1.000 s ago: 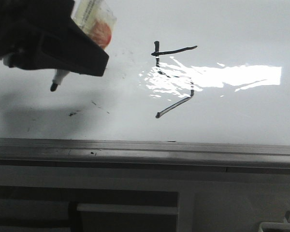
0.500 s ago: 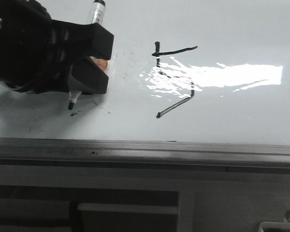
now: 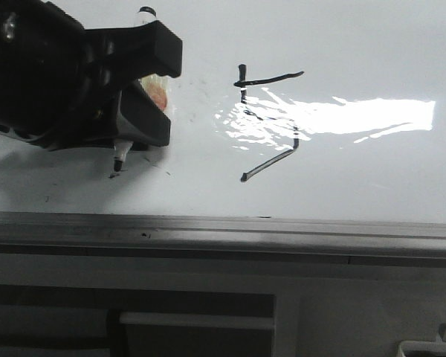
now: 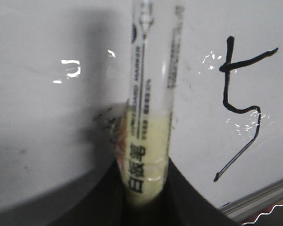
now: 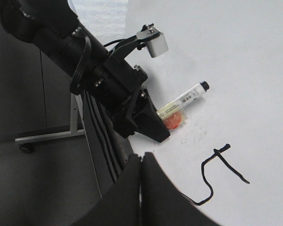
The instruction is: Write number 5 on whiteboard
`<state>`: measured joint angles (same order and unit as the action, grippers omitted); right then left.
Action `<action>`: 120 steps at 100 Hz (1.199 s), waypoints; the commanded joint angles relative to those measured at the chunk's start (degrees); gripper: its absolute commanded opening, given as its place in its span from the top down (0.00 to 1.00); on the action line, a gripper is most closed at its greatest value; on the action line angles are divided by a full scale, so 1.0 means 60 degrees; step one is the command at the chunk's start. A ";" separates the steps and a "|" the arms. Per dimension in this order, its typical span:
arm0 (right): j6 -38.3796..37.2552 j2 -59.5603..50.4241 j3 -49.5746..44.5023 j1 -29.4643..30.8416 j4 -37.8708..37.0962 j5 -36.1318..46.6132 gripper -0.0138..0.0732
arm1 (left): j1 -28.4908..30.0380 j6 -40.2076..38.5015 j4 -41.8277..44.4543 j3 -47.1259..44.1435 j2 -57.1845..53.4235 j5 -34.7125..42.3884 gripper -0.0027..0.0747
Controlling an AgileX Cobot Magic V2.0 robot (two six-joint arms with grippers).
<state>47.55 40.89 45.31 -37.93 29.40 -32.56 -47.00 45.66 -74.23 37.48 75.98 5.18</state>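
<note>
The number 5 stands in thin black strokes on the whiteboard, partly under glare. It also shows in the left wrist view and the right wrist view. My left gripper is shut on a clear-bodied marker, left of the 5. The marker's black tip points down close to the board, by a small smudge; I cannot tell if it touches. The marker runs up from the jaws in the left wrist view. My right gripper is shut and empty, over the board's edge near the 5's tail.
A grey metal rail runs along the board's near edge, with a dark frame below it. Faint black smudges lie left of the 5. The left arm reaches over the board's edge. A wheeled stand leg is on the floor.
My left gripper has turned and moved right and down with the marker. The tip has gone from pointing down-left to nearly straight down, closer to the board. The 5 is unchanged.
</note>
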 commanded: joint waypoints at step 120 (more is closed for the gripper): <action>-0.0057 -0.0152 0.0241 0.0073 0.0273 0.0898 0.91 | -0.0087 0.0084 0.0373 0.0604 -0.0647 0.0837 0.28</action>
<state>47.43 40.69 45.31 -37.93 29.68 -31.99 -47.91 45.62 -74.51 38.82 74.39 3.51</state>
